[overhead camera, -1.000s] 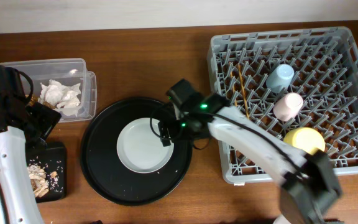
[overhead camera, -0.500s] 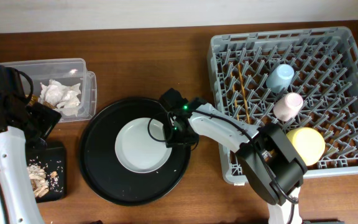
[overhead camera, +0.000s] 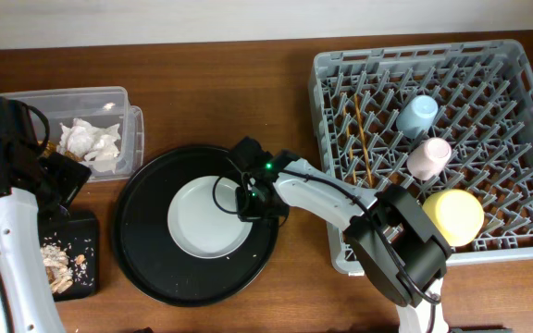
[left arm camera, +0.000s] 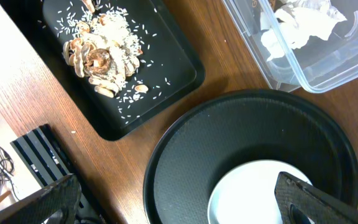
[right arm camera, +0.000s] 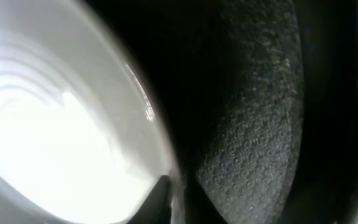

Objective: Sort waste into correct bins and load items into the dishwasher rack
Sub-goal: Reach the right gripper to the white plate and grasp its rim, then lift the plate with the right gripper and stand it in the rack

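Right fingers (right arm camera: pixel 156 202) clamped on plate (overhead camera: pixel 202 220) rim, centre frame, in round black tray (overhead camera: pixel 146 254); left fingers (left arm camera: pixel 306 194) wide apart.

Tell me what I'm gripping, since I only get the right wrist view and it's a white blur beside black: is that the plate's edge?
Observer: Yes. Overhead, the right gripper is shut on the right rim of the plate, which lies in the round black tray.
Operator: Room in the rack?
Observer: The dishwasher rack holds chopsticks, a blue cup, a pink cup and a yellow bowl; its far right shows bare pegs.
Operator: And the left arm?
Observer: The left gripper is open, holding nothing, by the clear box.
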